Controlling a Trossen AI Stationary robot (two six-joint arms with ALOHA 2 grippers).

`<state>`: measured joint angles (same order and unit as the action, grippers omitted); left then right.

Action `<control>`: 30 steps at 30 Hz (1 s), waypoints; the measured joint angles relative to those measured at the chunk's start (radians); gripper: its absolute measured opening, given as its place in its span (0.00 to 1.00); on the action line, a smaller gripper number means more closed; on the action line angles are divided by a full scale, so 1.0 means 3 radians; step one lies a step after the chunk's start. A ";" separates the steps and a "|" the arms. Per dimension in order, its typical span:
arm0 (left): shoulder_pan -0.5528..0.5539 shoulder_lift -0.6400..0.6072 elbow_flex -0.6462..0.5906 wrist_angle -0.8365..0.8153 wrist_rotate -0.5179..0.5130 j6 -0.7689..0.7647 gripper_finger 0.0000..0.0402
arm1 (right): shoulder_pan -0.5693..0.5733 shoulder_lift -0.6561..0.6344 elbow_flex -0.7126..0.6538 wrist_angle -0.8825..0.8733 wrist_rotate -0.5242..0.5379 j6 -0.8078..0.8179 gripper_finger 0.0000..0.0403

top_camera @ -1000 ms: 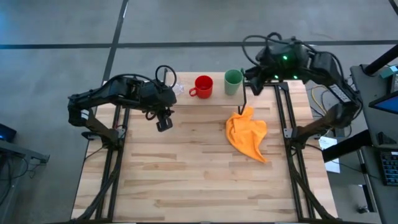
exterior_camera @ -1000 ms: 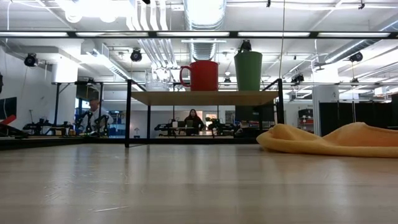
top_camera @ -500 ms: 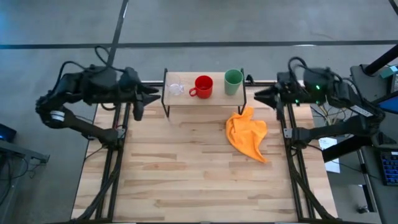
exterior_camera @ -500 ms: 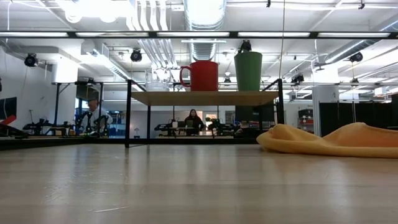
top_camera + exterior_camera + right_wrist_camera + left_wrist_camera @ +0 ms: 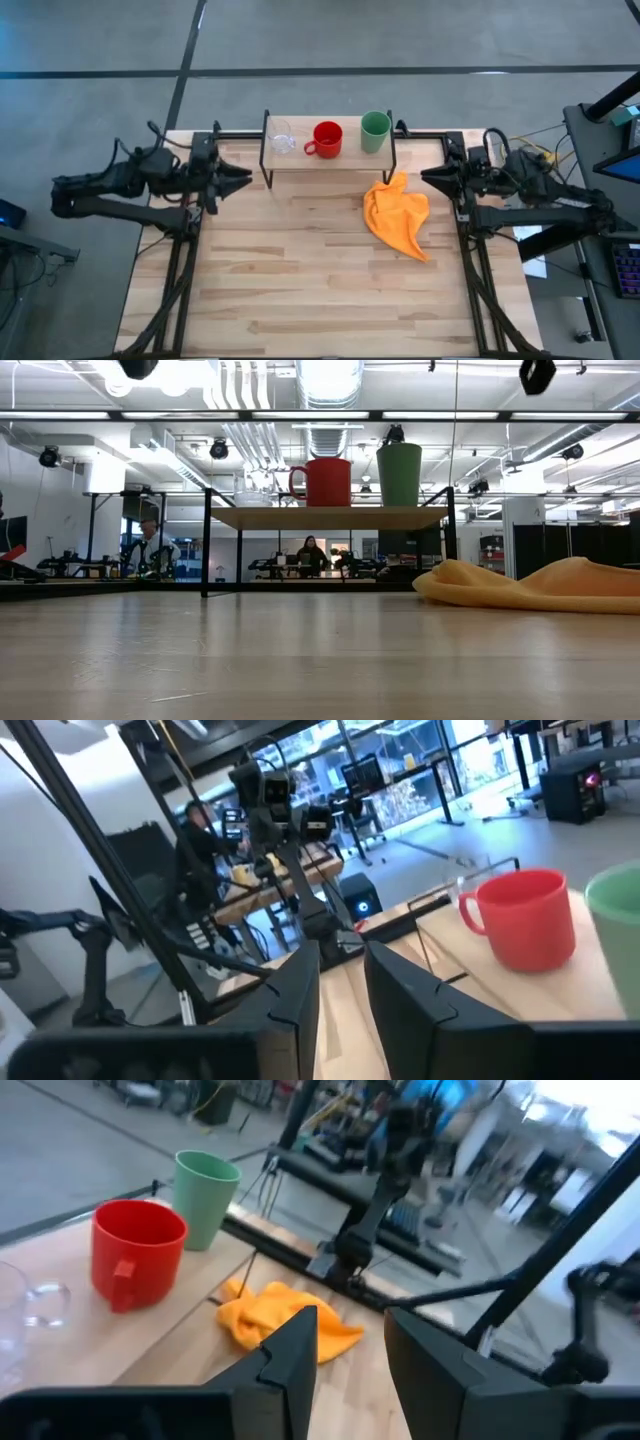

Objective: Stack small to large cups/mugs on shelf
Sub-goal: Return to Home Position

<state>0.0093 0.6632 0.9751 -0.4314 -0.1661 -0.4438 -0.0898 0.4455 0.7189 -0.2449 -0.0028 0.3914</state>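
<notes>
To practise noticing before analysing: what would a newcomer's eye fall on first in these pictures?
Most likely the row on the small shelf at the table's far edge: a clear cup, a red mug and a green cup, left to right. Next, the orange cloth crumpled on the table just in front. The left hand and right hand sit at the sides, holding nothing.

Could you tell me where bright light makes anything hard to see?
Low view: ceiling lamps behind the shelf nearly swallow the clear cup; red mug and green cup read plainly. High view: even light, no glare.
</notes>
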 joint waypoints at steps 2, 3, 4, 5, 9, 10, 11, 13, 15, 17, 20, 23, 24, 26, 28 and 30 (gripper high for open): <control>0.0001 -0.0145 -0.0293 0.0304 0.0000 -0.0071 0.26 | 0.0000 -0.0110 -0.0225 0.0144 0.0000 0.0071 0.19; 0.0001 -0.0219 -0.0426 0.0441 0.0000 -0.0074 0.26 | 0.0000 -0.0155 -0.0331 0.0206 0.0000 0.0118 0.19; 0.0003 -0.0299 -0.0550 0.0541 0.0000 -0.0071 0.26 | 0.0000 -0.0197 -0.0427 0.0238 0.0001 0.0161 0.19; 0.0004 -0.0384 -0.0666 0.0615 0.0000 -0.0070 0.26 | 0.0000 -0.0235 -0.0523 0.0253 0.0000 0.0197 0.19; 0.0003 -0.0718 -0.1032 0.0600 -0.0001 -0.0072 0.26 | 0.0000 -0.0359 -0.0846 0.0316 -0.0002 0.0291 0.19; 0.0006 -0.0821 -0.1119 0.0590 -0.0003 -0.0075 0.26 | 0.0000 -0.0385 -0.0923 0.0384 -0.0003 0.0293 0.20; 0.0006 -0.0926 -0.1203 0.0592 -0.0004 -0.0099 0.26 | 0.0000 -0.0416 -0.0998 0.0481 -0.0008 0.0293 0.20; 0.0006 -0.1148 -0.1357 0.0588 -0.0005 -0.0177 0.26 | 0.0000 -0.0486 -0.1115 0.0605 -0.0014 0.0292 0.20; 0.0006 -0.1387 -0.1473 0.0575 -0.0005 -0.0229 0.26 | 0.0000 -0.0580 -0.1205 0.0710 -0.0034 0.0289 0.20; 0.0006 -0.1625 -0.1553 0.0583 -0.0008 -0.0235 0.26 | 0.0000 -0.0699 -0.1270 0.0738 -0.0101 0.0260 0.19; 0.0006 -0.1972 -0.1622 0.0453 -0.0017 -0.0221 0.26 | 0.0000 -0.0928 -0.1302 0.0725 -0.0185 0.0241 0.18; 0.0006 -0.2120 -0.1623 0.0232 -0.0025 -0.0239 0.26 | 0.0000 -0.1183 -0.1293 0.0626 -0.0190 0.0176 0.18; 0.0006 -0.2116 -0.1622 0.0057 -0.0026 -0.0246 0.26 | 0.0000 -0.1258 -0.1277 0.0528 -0.0190 0.0155 0.18; 0.0006 -0.2089 -0.1601 -0.0091 -0.0025 -0.0248 0.26 | 0.0000 -0.1420 -0.1266 0.0350 -0.0190 0.0157 0.19; 0.0006 -0.2006 -0.1596 -0.0007 -0.0101 -0.0247 0.26 | 0.0000 -0.1494 -0.1259 0.0285 -0.0189 0.0168 0.20; 0.0006 -0.1984 -0.1637 -0.0067 -0.0173 -0.0246 0.26 | 0.0000 -0.1479 -0.1258 0.0267 -0.0190 0.0172 0.20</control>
<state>0.0113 0.0681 0.4841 -0.4515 -0.2181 -0.5175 -0.0898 0.0017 0.3417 -0.1647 -0.0597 0.4431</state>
